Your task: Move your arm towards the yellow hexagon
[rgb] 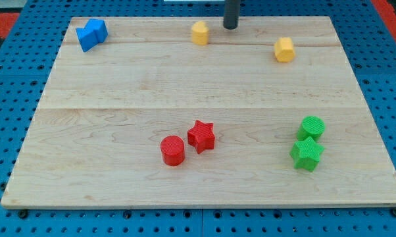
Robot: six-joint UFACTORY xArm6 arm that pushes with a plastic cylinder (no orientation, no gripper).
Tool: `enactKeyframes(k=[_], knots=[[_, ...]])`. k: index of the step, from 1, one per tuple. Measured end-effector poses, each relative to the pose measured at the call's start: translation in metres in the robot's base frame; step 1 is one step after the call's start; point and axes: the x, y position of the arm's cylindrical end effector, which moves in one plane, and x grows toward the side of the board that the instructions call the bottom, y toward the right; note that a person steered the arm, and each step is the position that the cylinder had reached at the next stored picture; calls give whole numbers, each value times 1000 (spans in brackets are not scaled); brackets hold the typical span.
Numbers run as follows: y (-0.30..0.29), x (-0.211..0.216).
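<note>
My tip (231, 27) at view's top, centre, on wooden board (119, 85); bare rod, touching no block. Two yellow blocks present; right one is hexagon. Left yellow block (199, 32) just beside tip, to view's left. Right yellow block (284, 49) near, lower right.

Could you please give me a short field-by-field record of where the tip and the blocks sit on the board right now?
board: wooden board on a blue pegboard
my tip: near the view's top edge, apart from all blocks
yellow blocks: one just left of my tip, another to its lower right; the latter is the hexagon
blue block: top left corner
red cylinder: bottom centre
red star: beside the cylinder, on its right
green cylinder: right side
green star: just below it
</note>
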Motion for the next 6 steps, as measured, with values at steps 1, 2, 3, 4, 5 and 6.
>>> enactKeyframes(k=[1, 2, 3, 4, 5, 6], knots=[[2, 50], [-7, 84], [51, 62], [98, 33], [134, 51], [151, 62]])
